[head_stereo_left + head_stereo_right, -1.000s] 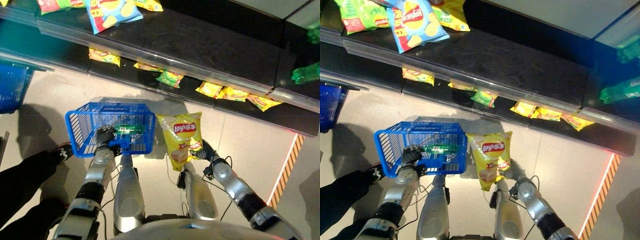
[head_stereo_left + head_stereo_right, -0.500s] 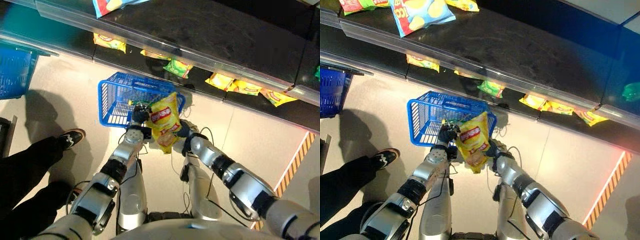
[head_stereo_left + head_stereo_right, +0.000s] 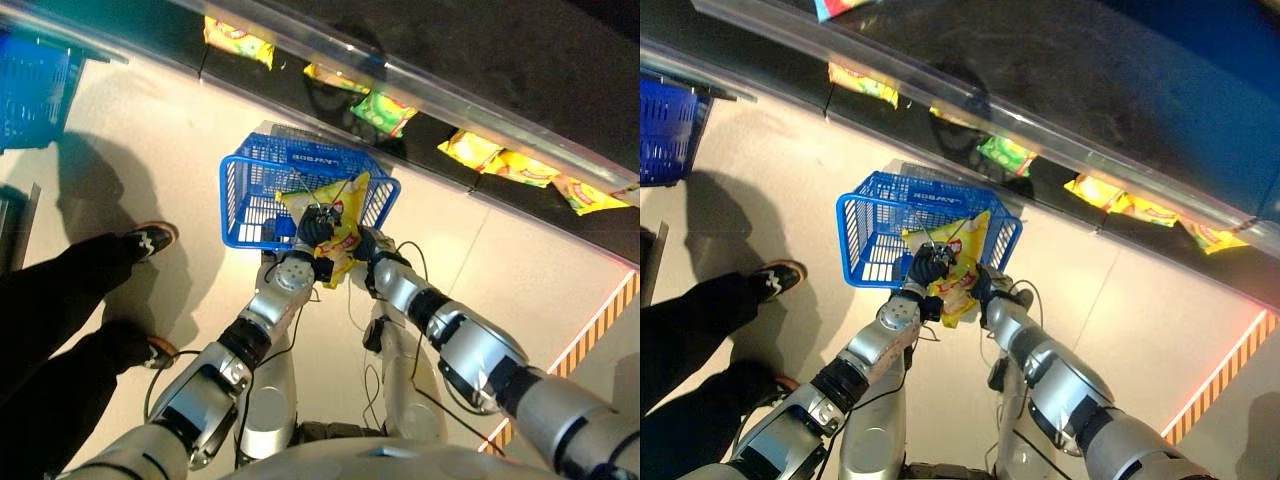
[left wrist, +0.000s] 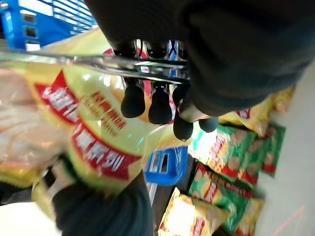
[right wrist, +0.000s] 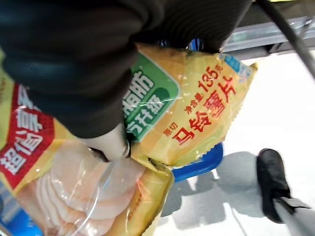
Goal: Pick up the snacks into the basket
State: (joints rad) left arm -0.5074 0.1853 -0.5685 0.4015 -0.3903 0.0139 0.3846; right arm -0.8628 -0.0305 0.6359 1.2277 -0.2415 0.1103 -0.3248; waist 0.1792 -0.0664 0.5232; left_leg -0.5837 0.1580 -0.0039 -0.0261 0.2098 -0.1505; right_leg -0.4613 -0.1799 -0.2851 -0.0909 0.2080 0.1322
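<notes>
A yellow chip bag point(image 3: 343, 222) hangs tilted over the near rim of the blue wire basket point(image 3: 262, 185), its top corner reaching inside. My right hand point(image 3: 366, 246) is shut on the bag's lower part, and the thumb point(image 5: 112, 143) presses the bag point(image 5: 197, 103) in the right wrist view. My left hand point(image 3: 316, 229) is shut on the basket's thin metal handle point(image 4: 98, 63), its dark fingertips point(image 4: 133, 101) curled under the bar right next to the bag point(image 4: 88, 123). The basket hangs above the floor in front of the shelf.
A dark shelf unit point(image 3: 440, 80) stands ahead, with yellow and green snack bags point(image 3: 384, 111) on its bottom level. A person's legs and shoes point(image 3: 150, 238) stand at my left. A second blue basket point(image 3: 35, 90) is at the far left. Orange floor striping point(image 3: 590, 335) runs on the right.
My right hand brought the chip bag leftward from beside the basket to over its near rim. The basket was carried forward towards the shelf, and the camera tipped down.
</notes>
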